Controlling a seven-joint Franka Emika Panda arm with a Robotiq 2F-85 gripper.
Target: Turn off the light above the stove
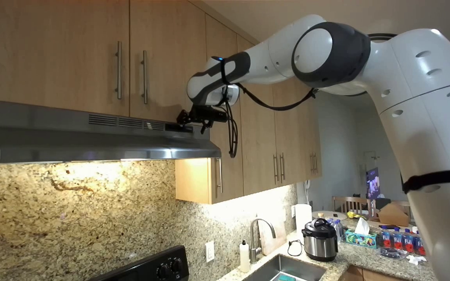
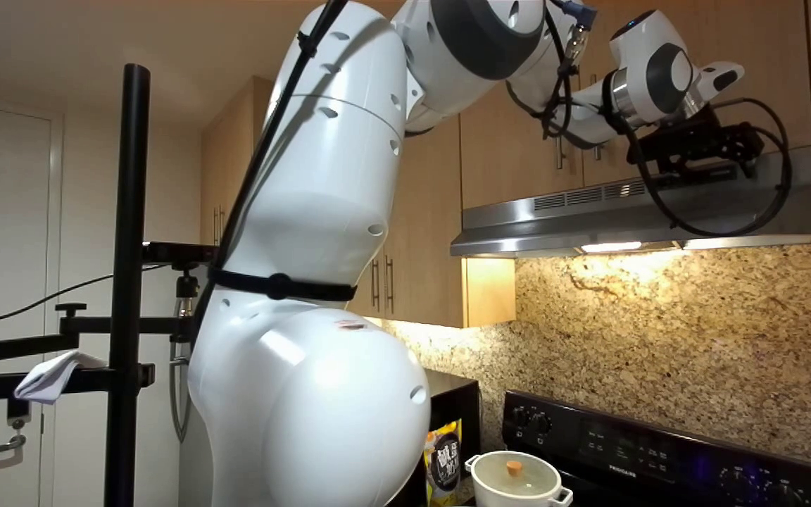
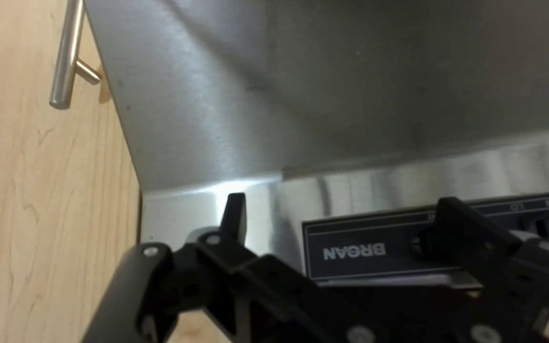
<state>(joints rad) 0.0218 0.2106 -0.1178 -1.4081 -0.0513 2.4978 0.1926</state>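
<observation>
the gripper (image 3: 342,214) has its jaws spread wide, one finger (image 3: 467,228) hiding part of the control panel (image 3: 374,243).

Both exterior views look close past my white jointed arm (image 2: 335,183) from opposite sides, slanting toward the brushed-steel range hood (image 1: 100,144) and speckled tan granite backsplash (image 2: 694,338) they share. My wrist view, nearest of all, faces that hood over my black two-fingered claw (image 3: 343,209).

Steel faucet (image 1: 252,239), tissue box (image 1: 361,239), white pot (image 2: 517,484) — lidded
</observation>
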